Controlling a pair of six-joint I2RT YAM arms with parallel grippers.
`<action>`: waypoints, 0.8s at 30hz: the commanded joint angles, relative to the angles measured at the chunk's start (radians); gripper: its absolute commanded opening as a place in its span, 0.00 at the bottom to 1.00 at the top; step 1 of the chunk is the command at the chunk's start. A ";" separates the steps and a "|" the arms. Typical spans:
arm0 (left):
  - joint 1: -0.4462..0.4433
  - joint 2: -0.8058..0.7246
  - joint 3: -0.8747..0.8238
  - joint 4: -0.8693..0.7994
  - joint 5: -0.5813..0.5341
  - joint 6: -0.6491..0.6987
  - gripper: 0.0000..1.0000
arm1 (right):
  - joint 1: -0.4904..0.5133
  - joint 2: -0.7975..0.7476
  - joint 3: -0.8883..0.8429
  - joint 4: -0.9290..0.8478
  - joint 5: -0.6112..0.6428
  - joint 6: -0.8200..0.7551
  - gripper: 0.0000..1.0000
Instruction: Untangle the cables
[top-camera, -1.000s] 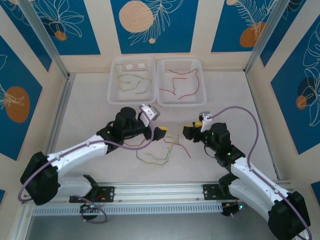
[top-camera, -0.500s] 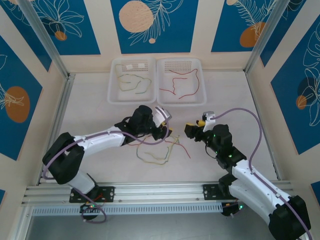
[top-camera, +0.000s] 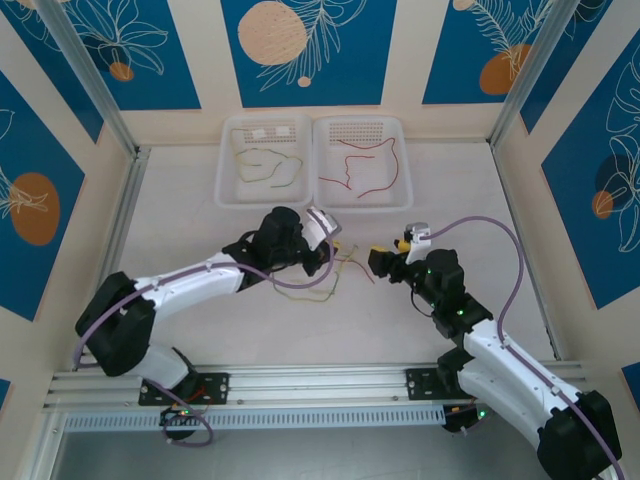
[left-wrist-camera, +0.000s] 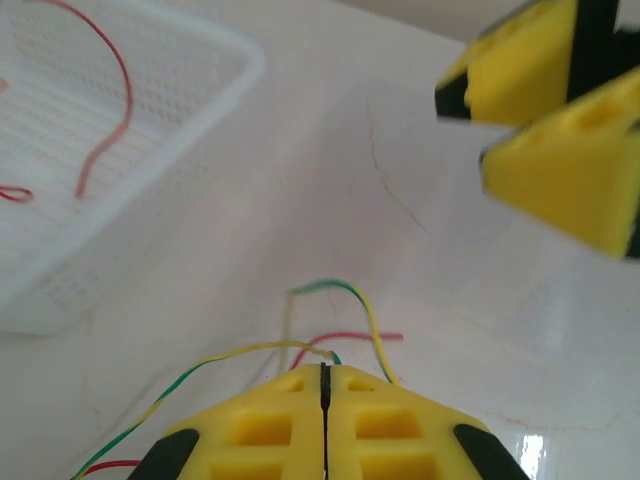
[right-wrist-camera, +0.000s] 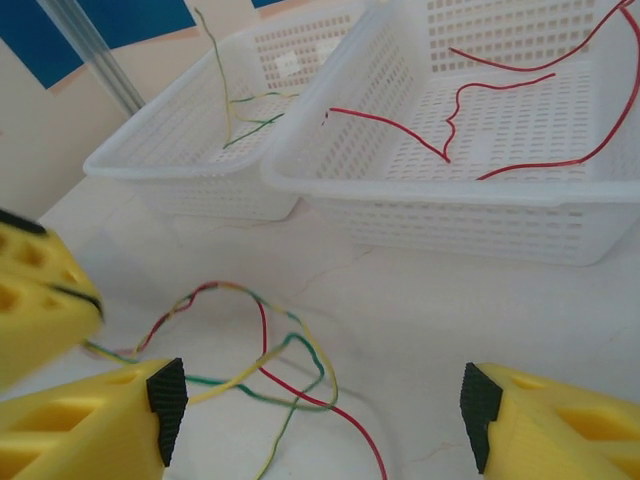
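**Top external view.** On the white table (top-camera: 180, 230), the left gripper (top-camera: 335, 260) and the right gripper (top-camera: 377, 262) face each other near the centre. The tangled cables (top-camera: 312, 297), red and yellow-green, lie between and just before them. At the far edge stand two white baskets side by side. The left basket (top-camera: 262, 205) holds yellow-green cables (top-camera: 262, 153), and the right basket (top-camera: 362, 207) holds red cables (top-camera: 397, 170).

**Left wrist view.** The left gripper (left-wrist-camera: 322, 385) has its yellow jaws pressed together, leaving a hairline seam. A yellow-green cable (left-wrist-camera: 250, 350) is pinched at their tip and trails off to the lower left. More red and green strands lie on the table just beyond the tip. The right gripper's fingers (left-wrist-camera: 560, 170) show at upper right, blurred. The right basket (left-wrist-camera: 180, 140) sits at upper left.

**Right wrist view.** The right gripper (right-wrist-camera: 320, 410) has its jaws spread wide, with nothing clamped. The tangled cables (right-wrist-camera: 300, 345) lie on the table between them and run left to the closed tip of the left gripper (right-wrist-camera: 35, 300). Both baskets stand beyond the cables
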 joint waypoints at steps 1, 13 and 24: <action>0.006 -0.107 -0.019 0.064 -0.074 -0.019 0.00 | 0.008 0.014 0.044 0.028 -0.061 -0.027 0.77; 0.010 -0.313 -0.067 0.054 -0.098 -0.012 0.00 | -0.003 0.061 0.119 0.107 -0.149 0.006 0.80; 0.009 -0.393 -0.121 0.096 -0.116 -0.016 0.00 | -0.021 0.306 0.328 0.060 -0.410 0.089 0.85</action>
